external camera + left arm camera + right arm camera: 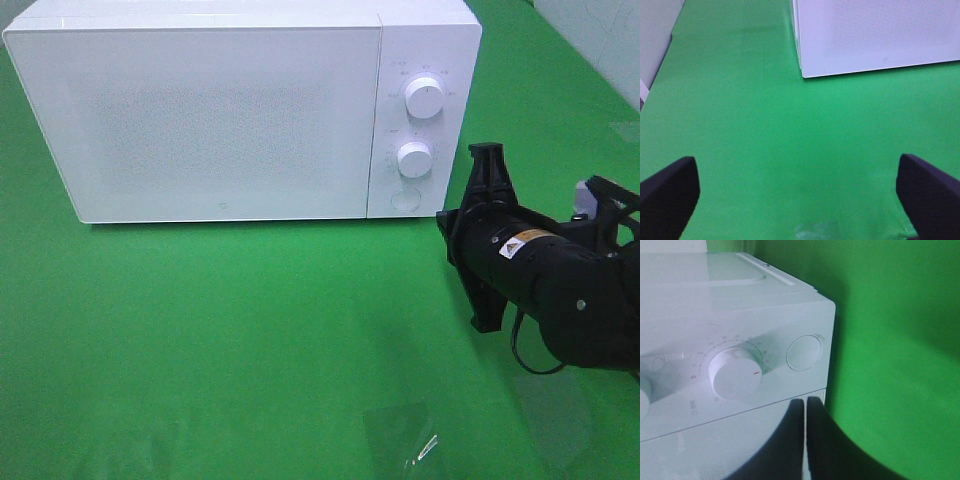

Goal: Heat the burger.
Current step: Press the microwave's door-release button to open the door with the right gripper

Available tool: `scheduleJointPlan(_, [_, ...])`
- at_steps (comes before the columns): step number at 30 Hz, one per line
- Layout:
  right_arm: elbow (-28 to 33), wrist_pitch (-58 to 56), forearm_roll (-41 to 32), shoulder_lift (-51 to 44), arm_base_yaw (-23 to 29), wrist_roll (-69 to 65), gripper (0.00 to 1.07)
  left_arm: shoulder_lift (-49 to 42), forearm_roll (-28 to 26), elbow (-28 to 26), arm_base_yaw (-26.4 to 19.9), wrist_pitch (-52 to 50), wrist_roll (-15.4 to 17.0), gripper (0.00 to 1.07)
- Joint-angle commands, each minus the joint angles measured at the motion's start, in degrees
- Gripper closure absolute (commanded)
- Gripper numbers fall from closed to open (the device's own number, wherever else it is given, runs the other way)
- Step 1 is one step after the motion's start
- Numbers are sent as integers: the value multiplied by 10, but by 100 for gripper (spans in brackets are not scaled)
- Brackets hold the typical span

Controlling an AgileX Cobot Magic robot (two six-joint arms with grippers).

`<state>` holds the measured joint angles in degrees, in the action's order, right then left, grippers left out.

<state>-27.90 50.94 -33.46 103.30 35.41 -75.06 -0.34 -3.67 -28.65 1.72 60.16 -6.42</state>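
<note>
White microwave (220, 110), door closed, stands on green cloth (200, 330). Near its dials (735, 372) sits the right gripper (805, 404), jaws pressed together; the left gripper (796, 167) gapes wide, empty.

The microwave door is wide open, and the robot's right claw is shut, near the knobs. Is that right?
No, the microwave door is closed, not open; the high view shows it flush with the front. The rest holds: the right claw is shut, near the knobs.
</note>
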Motion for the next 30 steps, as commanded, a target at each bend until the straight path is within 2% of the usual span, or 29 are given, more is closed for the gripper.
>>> scheduleJointPlan(1, [-18,-7,27,17,-13,-23,107,-13,-3,2,-2,-7,-1,7])
scheduleJointPlan(14, [-117,-24,60,108,-60,-26,107,-13,-3,2,-2,-7,-1,7])
scheduleJointPlan(30, [-194,-37,39,176,-61,-27,107,-13,-3,2,-2,-7,-1,7])
